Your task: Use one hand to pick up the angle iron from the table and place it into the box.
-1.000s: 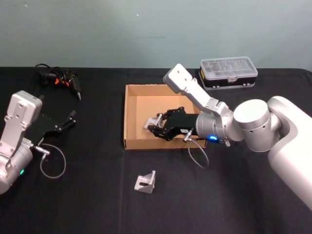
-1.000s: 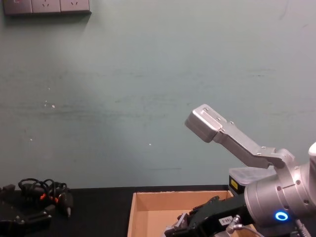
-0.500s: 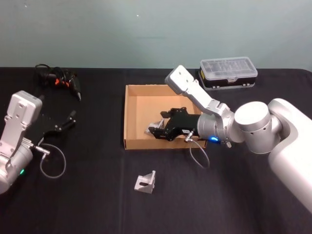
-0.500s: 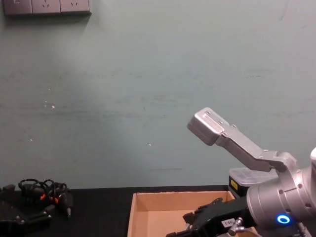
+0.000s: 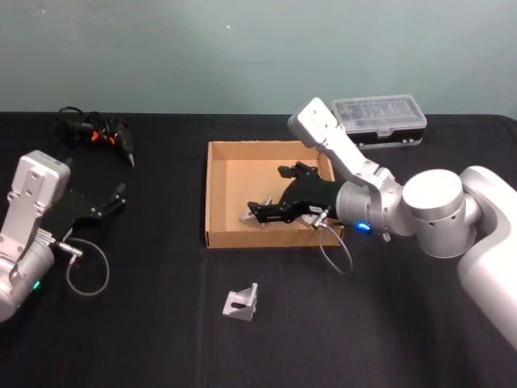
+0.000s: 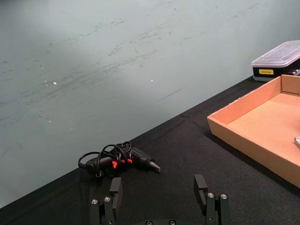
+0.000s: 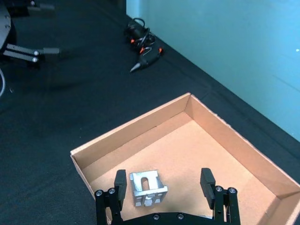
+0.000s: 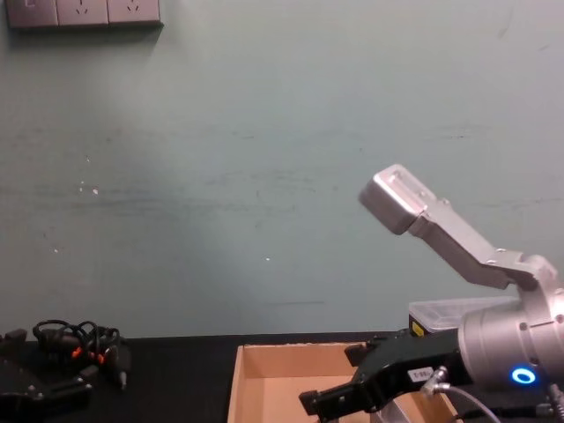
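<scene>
Inside the box [image 5: 208, 194], near its front wall, an iron [image 7: 147, 190] now lies loose: my right gripper [image 5: 272, 192] has let go and risen, claw spread wide. A second iron [image 5: 241, 304] waits on the table [image 5: 161, 323]; my left gripper [image 6: 158, 187] sits parked, fingers apart.

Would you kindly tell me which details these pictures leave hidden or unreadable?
- Head view: the right hand covers most of the angle iron lying in the box, so its pose is unclear there.
- Chest view: the bottom edge cuts off the box's near part, and the hand screens much of its floor.
- Head view: the contents of the clear-lidded case are too small to tell.
</scene>
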